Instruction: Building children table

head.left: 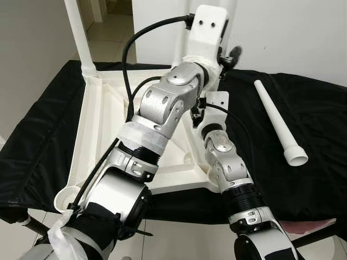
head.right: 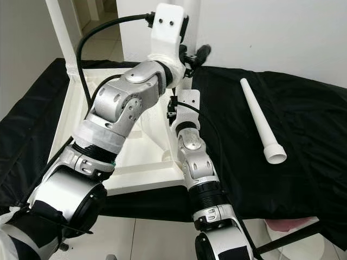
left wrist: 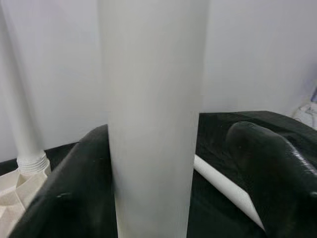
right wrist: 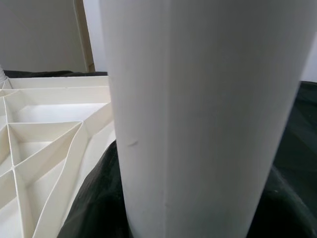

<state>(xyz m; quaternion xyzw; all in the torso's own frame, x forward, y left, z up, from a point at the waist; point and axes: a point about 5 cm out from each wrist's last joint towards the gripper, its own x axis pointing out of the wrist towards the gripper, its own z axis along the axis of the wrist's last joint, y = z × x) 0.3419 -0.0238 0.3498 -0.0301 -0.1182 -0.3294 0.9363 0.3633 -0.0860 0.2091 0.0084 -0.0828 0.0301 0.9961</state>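
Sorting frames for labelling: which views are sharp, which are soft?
Left eye view: sharp, evenly lit, loose white plastic table leg crisp on black cloth. Left wrist view: upright white leg soft, too close. Right wrist view: leg blurred, ribbed white tabletop underside sharper.

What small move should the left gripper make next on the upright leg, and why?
Probably close the left gripper on the upright leg. One finger stands apart from the leg, with a gap between them, so a firm hold seems needed before turning it into the table top.
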